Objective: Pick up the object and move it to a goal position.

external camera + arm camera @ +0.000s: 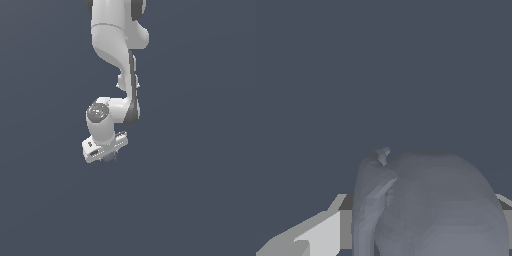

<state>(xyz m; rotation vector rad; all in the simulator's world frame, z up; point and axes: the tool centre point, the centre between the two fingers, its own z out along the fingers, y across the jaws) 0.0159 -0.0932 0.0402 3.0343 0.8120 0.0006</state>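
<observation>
Under the gripper, exterior view: the ball [110,157] shows only as a small grey-blue patch below the white hand, most of it hidden by the gripper [106,155].
Hidden or cut off: the arm [117,45] runs out of the exterior view's top edge; the fingertips cannot be made out there; in the wrist view the ball [443,210] is cut by the lower edge.
Ball, wrist view: a large rounded grey-blue mass filling the lower middle, very close to the camera.
Ball and fingers: one pale grey finger [370,200] shows on each side of the ball, seemingly touching it; both are only partly visible.
Fingers: the ball sits at the gripper [406,210], apparently pinched, though with both fingers only partly seen I cannot tell for sure how far apart they stand.
Ground: plain dark blue-grey floor [200,200] all around; whether the ball touches it cannot be told.
</observation>
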